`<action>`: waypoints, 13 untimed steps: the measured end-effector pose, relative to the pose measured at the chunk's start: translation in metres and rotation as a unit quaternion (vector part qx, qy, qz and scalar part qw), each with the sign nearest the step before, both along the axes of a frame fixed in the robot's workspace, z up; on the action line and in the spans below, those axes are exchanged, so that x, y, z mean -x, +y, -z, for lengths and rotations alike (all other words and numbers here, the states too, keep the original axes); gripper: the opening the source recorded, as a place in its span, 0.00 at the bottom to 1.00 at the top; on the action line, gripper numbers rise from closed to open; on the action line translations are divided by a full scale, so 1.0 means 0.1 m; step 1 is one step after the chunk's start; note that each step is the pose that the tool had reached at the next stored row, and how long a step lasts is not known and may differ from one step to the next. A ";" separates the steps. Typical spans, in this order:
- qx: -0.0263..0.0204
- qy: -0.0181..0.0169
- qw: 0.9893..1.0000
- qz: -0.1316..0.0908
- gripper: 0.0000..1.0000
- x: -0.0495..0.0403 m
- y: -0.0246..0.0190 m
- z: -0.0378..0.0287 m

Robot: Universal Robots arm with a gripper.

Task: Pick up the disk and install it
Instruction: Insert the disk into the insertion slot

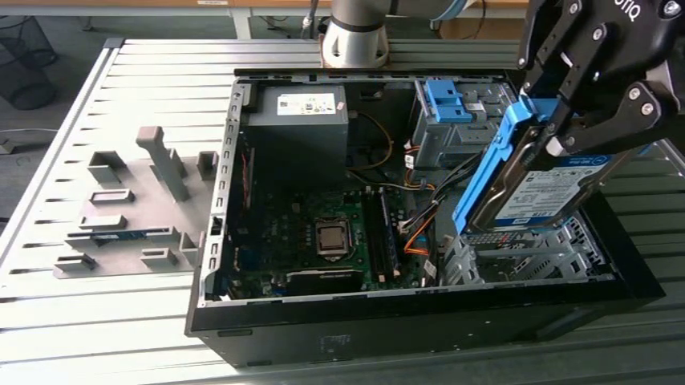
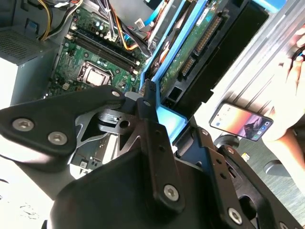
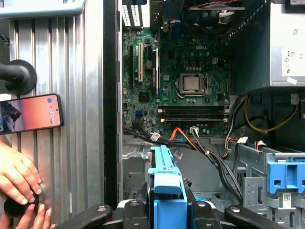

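Note:
The disk (image 1: 546, 188), a silver drive with a white-and-blue label in a bright blue caddy, hangs on edge and tilted over the open computer case (image 1: 407, 303), at the exterior view's right. My black gripper (image 1: 553, 130) is shut on its upper end. The metal drive cage (image 1: 524, 253) lies just below the disk's lower end. In the second wrist view the gripper (image 2: 143, 102) clamps the blue caddy, and the disk (image 2: 190, 52) shows its green circuit board. In the first wrist view the disk (image 3: 164, 183) stands edge-on in its caddy, between the fingers of the gripper (image 3: 164, 210).
Inside the case are the motherboard (image 1: 321, 233), a dark power-supply box (image 1: 294, 132), loose cables and a bare blue bracket (image 1: 444, 100). Grey fixture blocks (image 1: 134, 204) sit on the slatted table at the exterior view's left. A phone (image 3: 31, 113) and a person's hand (image 3: 16, 176) are beside the case.

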State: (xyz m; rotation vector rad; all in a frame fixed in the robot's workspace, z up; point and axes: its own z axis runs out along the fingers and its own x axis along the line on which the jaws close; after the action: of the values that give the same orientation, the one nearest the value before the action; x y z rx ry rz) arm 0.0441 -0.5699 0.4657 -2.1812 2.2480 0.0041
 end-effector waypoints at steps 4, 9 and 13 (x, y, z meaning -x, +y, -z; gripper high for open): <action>0.000 0.000 1.000 0.000 0.37 -0.001 0.000 0.001; 0.003 0.003 1.000 0.000 0.37 -0.048 0.000 0.009; 0.004 0.005 1.000 0.000 0.37 -0.084 0.000 0.031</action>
State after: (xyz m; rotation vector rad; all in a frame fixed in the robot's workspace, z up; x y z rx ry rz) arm 0.0525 -0.5699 0.4626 -2.1904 2.2572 0.0052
